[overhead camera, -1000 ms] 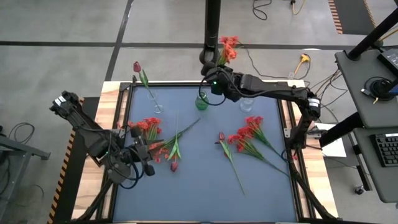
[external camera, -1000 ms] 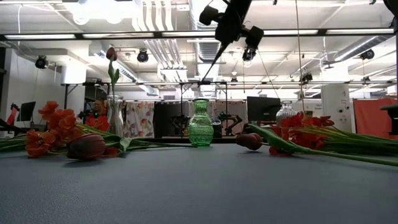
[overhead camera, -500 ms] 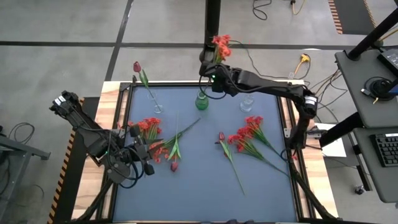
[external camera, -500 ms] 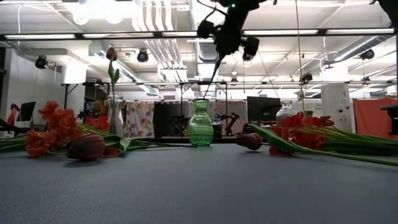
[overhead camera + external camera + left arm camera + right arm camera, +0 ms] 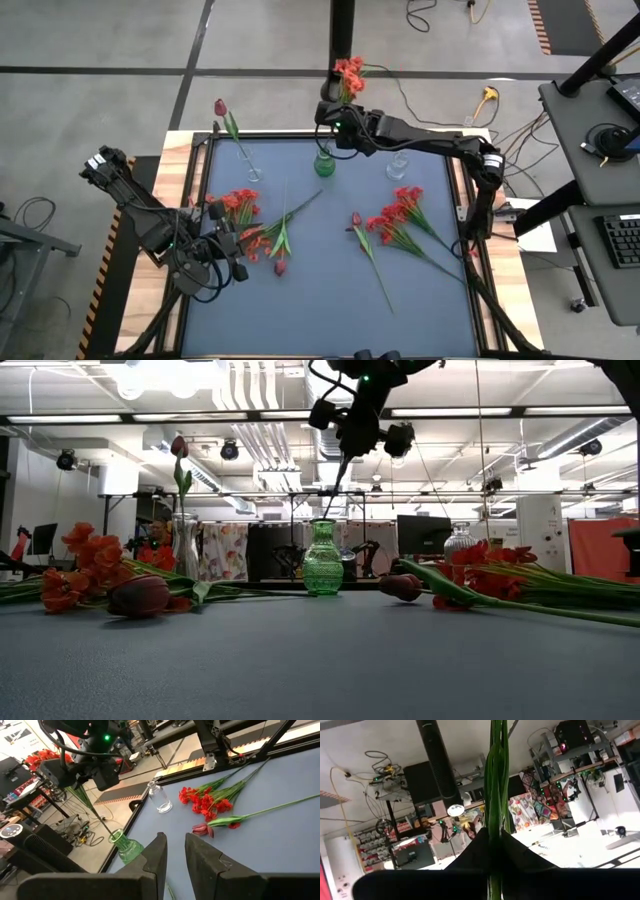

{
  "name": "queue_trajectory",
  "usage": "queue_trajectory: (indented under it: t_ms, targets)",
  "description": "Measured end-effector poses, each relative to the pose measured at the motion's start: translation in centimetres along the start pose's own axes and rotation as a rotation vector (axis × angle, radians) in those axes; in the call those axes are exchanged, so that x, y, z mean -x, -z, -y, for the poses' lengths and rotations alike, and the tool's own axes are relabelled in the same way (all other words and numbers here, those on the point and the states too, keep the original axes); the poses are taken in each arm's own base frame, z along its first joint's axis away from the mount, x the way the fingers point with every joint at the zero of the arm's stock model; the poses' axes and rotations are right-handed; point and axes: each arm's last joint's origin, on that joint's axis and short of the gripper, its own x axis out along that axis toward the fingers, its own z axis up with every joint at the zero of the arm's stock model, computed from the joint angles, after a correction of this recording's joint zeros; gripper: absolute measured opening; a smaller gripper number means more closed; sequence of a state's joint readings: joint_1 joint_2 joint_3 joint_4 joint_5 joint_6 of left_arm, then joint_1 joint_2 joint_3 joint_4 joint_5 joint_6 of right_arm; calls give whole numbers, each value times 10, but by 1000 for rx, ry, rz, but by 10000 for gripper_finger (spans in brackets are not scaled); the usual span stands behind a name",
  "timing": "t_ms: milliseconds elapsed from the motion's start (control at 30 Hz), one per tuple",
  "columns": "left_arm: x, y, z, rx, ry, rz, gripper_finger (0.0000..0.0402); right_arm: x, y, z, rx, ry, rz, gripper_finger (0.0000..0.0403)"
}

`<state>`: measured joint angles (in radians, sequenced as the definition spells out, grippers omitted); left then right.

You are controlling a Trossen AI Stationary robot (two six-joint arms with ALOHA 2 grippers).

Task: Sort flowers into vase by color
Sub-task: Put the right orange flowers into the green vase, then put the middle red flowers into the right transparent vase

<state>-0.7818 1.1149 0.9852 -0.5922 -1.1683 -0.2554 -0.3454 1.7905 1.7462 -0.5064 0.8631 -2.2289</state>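
Observation:
My right gripper is high over the far edge, shut on a red flower cluster. The cluster's green stem slants down to the mouth of the green vase; I cannot tell whether its tip is inside. My left gripper hovers at the near left with a narrow gap and nothing between its fingers. A maroon tulip stands in a clear vase. Red clusters and tulips lie flat on the blue mat. My right gripper pinches the bundle of green stems between its two fingers, about midway along. The fingers lie across the stems, nearly level. The flower is lifted clear and almost upright, blooms above the fingers, with the lower stem hanging toward the green vase's mouth.
A second clear vase stands to the right of the green one near the far edge. A black post rises just behind the held blooms. Black rails frame the mat. Only the mat's nearest strip is bare.
My right gripper has gone down and toward the table's left and far edge with the flower, rolling at the wrist. The blooms have swung left, so the stem stands more upright. The stem's lower end has come down to the green vase's mouth.

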Motion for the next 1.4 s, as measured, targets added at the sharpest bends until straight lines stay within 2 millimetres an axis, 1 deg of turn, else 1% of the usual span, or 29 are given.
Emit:
queue_trajectory:
  t_ms: [300, 633, 900, 1100, 1233, 1400]
  targets:
    - [0, 0, 0, -1, 0, -1, 53, 0, -1, 0, -33, 3, 9, 18]
    - [0, 0, 0, -1, 0, 0, 53, 1, -2, 1, -78, 30, 45, 105]
    - [0, 0, 0, -1, 0, 0, 53, 6, -3, 6, -97, 60, 39, 145]
    - [0, 0, 0, -1, 0, 0, 53, 18, 3, 12, -143, 116, 20, 157]
    - [0, 0, 0, -1, 0, -1, 53, 30, 13, 11, -164, 141, 13, 155]
    - [0, 0, 0, -1, 0, -1, 53, 48, 31, 9, -221, 183, -7, 148]
